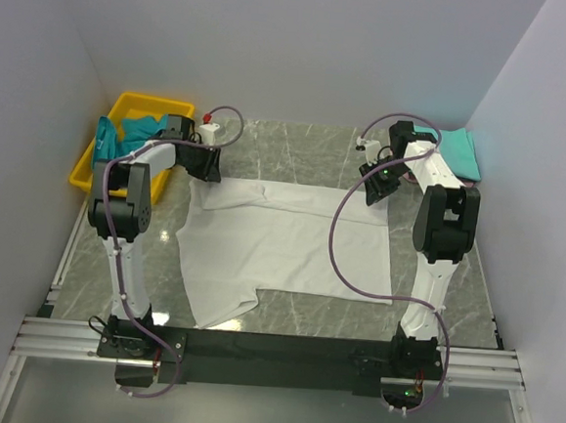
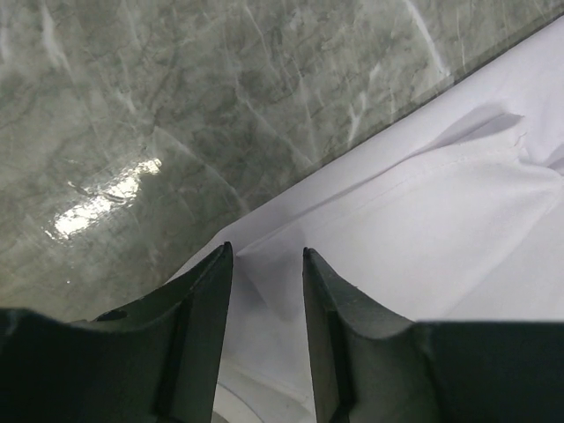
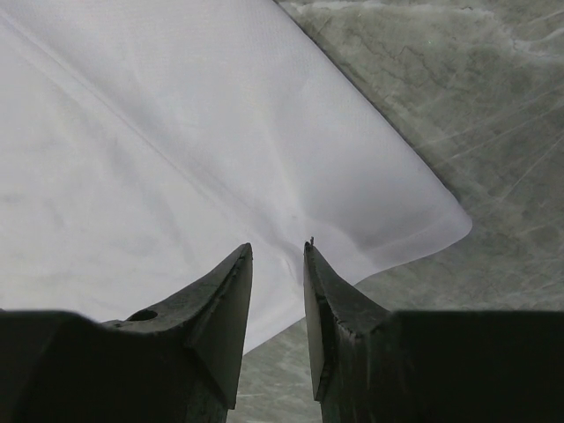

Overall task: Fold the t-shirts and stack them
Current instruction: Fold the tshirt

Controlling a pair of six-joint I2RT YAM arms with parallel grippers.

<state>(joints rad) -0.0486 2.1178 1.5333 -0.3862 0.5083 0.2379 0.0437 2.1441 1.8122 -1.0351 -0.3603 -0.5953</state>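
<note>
2 sets of parted fingers [image 2: 198,339] [image 3: 220,330] at far corners of white t-shirt [image 1: 290,246]

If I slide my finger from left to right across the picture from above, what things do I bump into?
Yellow tray → left pincer → white t-shirt → right pincer → folded teal t-shirt.

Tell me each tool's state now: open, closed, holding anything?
Left tool: open, empty, over an edge of the white t-shirt.
Right tool: open, empty, over a corner of that t-shirt.
</note>
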